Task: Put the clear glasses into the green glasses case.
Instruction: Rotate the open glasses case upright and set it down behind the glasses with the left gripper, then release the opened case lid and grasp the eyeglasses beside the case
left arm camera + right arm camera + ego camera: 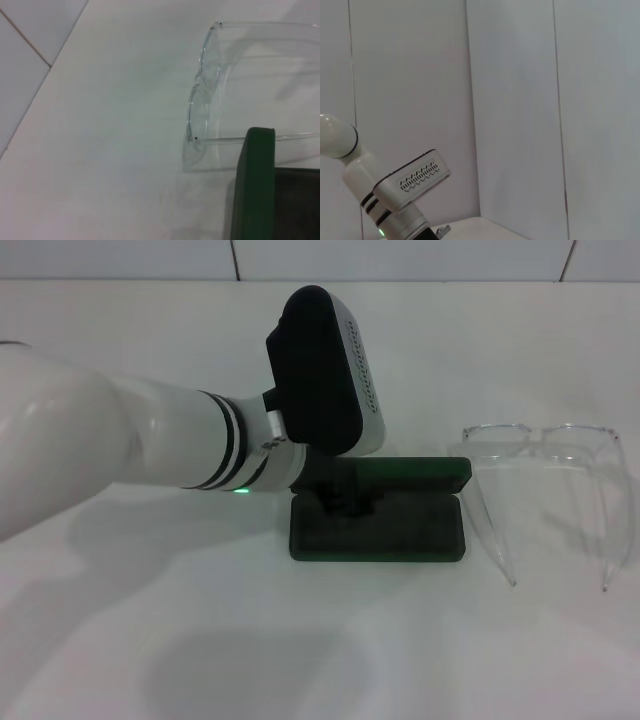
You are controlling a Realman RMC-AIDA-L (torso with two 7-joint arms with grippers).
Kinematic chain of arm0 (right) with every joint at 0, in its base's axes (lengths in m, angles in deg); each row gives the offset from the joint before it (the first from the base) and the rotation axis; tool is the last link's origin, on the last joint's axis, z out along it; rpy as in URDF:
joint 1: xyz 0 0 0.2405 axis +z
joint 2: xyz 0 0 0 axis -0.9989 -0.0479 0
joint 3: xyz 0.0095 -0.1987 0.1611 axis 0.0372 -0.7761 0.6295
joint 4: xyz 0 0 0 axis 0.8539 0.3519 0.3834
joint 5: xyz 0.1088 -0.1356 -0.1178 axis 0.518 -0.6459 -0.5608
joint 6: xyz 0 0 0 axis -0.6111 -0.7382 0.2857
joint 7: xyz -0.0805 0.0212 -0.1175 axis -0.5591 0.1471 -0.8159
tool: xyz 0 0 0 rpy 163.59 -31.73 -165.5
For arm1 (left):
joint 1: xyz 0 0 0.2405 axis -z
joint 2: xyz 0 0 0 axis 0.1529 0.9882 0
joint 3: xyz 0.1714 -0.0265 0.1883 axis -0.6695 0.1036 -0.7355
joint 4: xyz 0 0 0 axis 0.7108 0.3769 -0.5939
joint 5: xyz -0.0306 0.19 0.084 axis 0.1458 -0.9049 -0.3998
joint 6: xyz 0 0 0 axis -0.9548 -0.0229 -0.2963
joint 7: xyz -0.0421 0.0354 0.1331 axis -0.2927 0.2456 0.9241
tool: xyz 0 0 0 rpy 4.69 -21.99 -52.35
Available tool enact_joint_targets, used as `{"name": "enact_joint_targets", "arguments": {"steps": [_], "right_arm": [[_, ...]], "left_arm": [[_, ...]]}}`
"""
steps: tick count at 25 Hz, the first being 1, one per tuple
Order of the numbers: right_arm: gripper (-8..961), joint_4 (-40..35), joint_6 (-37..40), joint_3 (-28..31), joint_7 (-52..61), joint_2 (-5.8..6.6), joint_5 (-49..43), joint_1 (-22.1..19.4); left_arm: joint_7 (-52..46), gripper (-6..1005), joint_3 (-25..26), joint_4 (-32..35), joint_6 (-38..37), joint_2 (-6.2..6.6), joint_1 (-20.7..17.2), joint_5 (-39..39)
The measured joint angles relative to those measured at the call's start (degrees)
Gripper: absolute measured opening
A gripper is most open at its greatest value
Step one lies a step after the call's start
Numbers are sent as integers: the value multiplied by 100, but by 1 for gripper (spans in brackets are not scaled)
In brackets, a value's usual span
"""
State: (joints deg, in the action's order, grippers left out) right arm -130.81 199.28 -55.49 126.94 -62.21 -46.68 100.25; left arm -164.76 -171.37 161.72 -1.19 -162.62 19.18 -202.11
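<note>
White table (150, 640) carries the open case (380, 530), with the glasses (545, 455) just to its right, arms unfolded. Left gripper (345, 498) sits over the case's hinge; its grip can't be told, probably hidden by the wrist.

Left arm covering part of the open green glasses case (400, 540); several things cut off.

In the head view the left gripper (345, 502) sits behind its own wrist housing, so its fingers cannot be read, and the case's left half is partly covered. The left wrist view cuts off the case and the clear glasses (202, 95) at its edges.
</note>
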Motion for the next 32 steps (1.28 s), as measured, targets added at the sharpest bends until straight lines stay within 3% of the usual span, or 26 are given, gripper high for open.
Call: {"name": "enact_joint_targets", "arguments": {"steps": [14,21,28,32], "right_arm": [[719,9,-14,-48,85,-8,-37,28],[715,9,-27,-38,87,-1,-40,28],[711,9,-65,-56,149,35,-79,33],[708,-106,-181,-18,351,52,-334,56]], "left_arm": [[32,694,70,478,-184,18,-183,-77],[33,692,270,1001,-771,20,-409,-164],[84,691,527,1921,-1237,27,-841,-48],[335,690,831,2449,-1523,27,-1097,546]]}}
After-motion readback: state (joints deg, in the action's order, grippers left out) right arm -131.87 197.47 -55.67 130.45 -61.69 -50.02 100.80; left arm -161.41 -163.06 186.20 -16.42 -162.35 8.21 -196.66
